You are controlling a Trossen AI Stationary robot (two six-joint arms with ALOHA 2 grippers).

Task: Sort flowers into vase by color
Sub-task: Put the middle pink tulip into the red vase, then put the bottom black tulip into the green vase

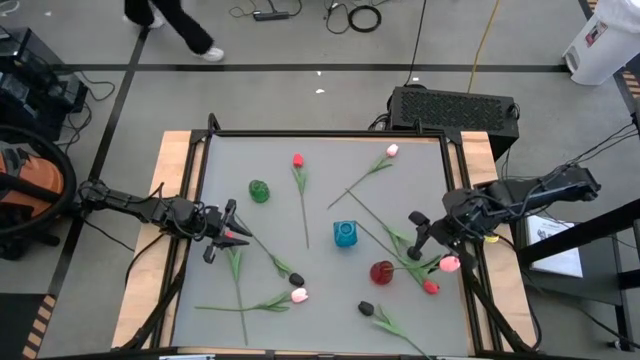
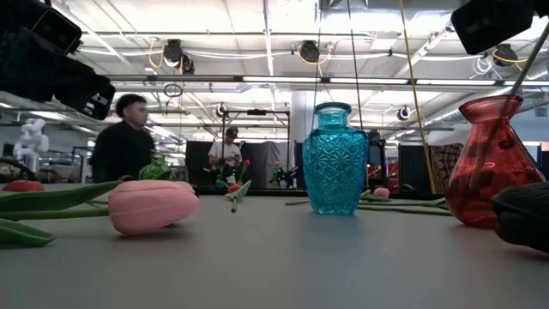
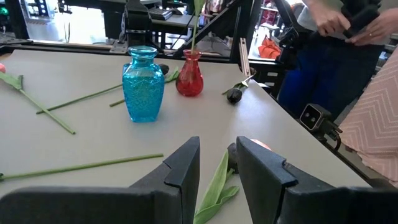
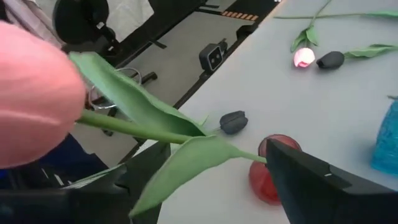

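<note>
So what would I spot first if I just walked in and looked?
Probably the three glass vases on the grey table: a blue vase in the middle, a red vase near the right gripper, and a green vase further left. Then the tulips scattered all around, like the pink tulip lying up close in the low view.

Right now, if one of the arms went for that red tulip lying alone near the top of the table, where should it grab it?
Probably the red tulip is best taken mid-stem, coming straight down from above. Its stem runs long and thin toward the table's near edge, lying flat with bare table on both sides, so fingers set across it should close cleanly; the bud looks soft and rounder.
</note>
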